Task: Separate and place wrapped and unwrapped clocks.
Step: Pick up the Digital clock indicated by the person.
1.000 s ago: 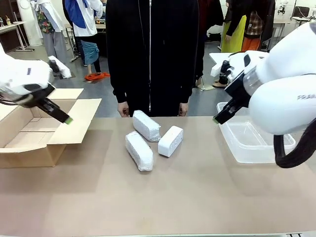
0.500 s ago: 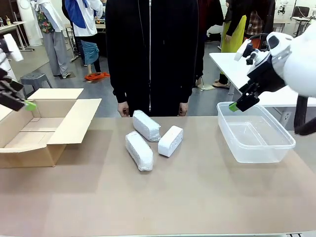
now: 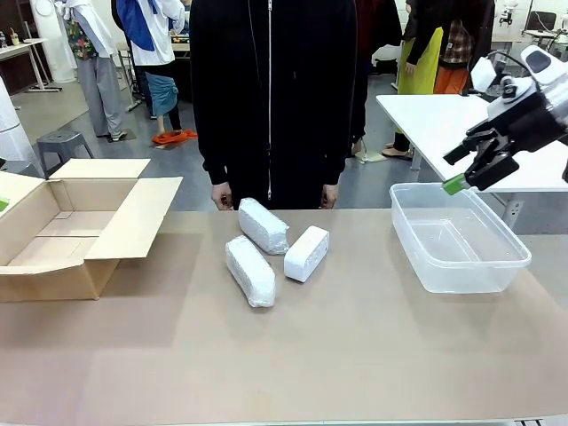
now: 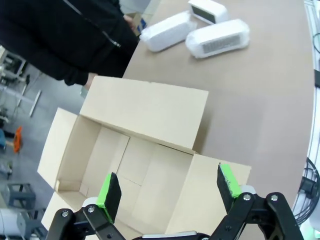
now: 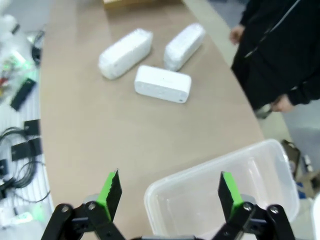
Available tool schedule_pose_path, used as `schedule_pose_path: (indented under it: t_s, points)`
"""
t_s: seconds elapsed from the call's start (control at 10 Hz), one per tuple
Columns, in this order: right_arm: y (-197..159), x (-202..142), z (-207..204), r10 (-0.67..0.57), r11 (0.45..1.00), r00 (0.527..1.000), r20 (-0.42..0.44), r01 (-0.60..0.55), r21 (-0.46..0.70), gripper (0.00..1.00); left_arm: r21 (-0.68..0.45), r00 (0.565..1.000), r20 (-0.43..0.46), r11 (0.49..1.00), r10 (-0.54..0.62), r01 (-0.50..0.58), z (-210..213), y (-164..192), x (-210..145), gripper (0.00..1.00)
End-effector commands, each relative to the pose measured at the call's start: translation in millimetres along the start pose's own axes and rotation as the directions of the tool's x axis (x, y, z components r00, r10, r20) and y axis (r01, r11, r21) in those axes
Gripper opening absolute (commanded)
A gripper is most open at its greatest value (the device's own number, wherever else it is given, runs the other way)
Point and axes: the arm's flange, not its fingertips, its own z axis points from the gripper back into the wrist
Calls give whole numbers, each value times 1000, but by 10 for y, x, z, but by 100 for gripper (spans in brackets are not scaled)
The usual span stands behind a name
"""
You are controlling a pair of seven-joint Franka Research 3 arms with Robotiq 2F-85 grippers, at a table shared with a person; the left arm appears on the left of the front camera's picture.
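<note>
Two wrapped clocks in crinkly white wrap lie mid-table, one [image 3: 264, 225] near the far edge and one [image 3: 250, 271] in front of it. The unwrapped clock [image 3: 306, 254], a bare white block, rests just right of them. My right gripper [image 3: 459, 169] hangs open above the far right of the clear tub [image 3: 417, 266]. In the right wrist view its open gripper [image 5: 168, 191] looks down on the tub rim [image 5: 200, 172], the unwrapped clock [image 5: 162, 83] and both wrapped clocks [image 5: 125, 53] [image 5: 184, 46]. My left gripper [image 4: 168, 189] is open and empty over the cardboard box [image 4: 145, 112].
The open cardboard box [image 3: 133, 222] stands at the table's left side, the empty tub at its right. A person in black stands at the far edge with both hands [image 3: 222, 195] resting close behind the clocks. The near half of the table is bare.
Both arms have drawn back outward. The left arm swung left out of the front view; the right gripper rose and moved right, over the tub. The clocks have not moved.
</note>
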Motion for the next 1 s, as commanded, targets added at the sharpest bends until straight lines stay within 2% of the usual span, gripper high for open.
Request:
schedule_pose_path:
  t_s: [0.0, 0.1, 0.3, 0.8, 0.9]
  points:
    - [-244, -123, 70, 44, 997, 999, 6, -45, 66, 100, -59, 995, 56, 995, -80, 84, 175, 157, -107, 100]
    - [-302, -188, 99, 88, 992, 995, 41, -91, 91, 100, -68, 992, 49, 991, -114, 117, 244, 183, -142, 100]
    - [-425, -263, 124, 136, 983, 987, 89, -146, 116, 100, -79, 994, 32, 992, -101, 103, 345, 271, -208, 100]
    - [-660, -399, 135, 141, 973, 977, 160, -167, 158, 100, -85, 983, 163, 991, -85, 100, 351, 454, -439, 100]
    - [-669, -404, 126, 149, 972, 975, 162, -175, 158, 100, -91, 982, 169, 991, -86, 102, 289, 427, -317, 100]
